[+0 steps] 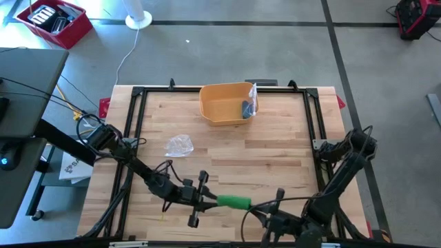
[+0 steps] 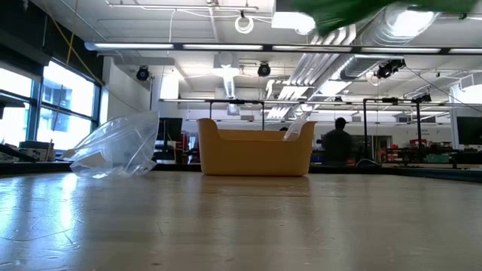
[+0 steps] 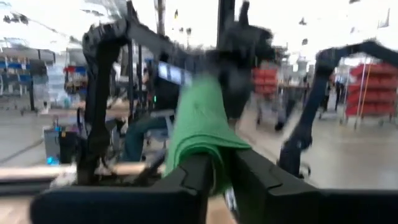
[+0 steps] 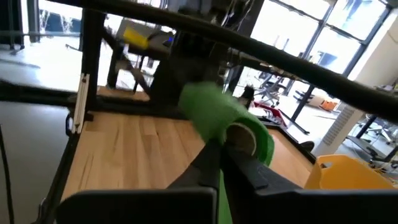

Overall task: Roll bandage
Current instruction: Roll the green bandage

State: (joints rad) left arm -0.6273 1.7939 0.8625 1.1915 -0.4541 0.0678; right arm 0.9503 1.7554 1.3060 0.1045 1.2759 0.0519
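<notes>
While both my arms meet at the table's six o'clock edge, the green bandage (image 1: 233,202) hangs between them off the wood, rolled thick with a loose flap. My left gripper (image 3: 222,177) pinches its flap; my right gripper (image 4: 222,163) is pressed together on the roll's end. At twelve o'clock on the plank table (image 1: 275,148) sits a yellow bin (image 1: 224,103), a clear bag (image 1: 179,145) at ten.

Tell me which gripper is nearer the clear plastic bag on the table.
Left. The left gripper is at the near edge, a short way from the clear plastic bag, on the green bandage roll's left end. The right gripper grips its other end, farther off.
</notes>
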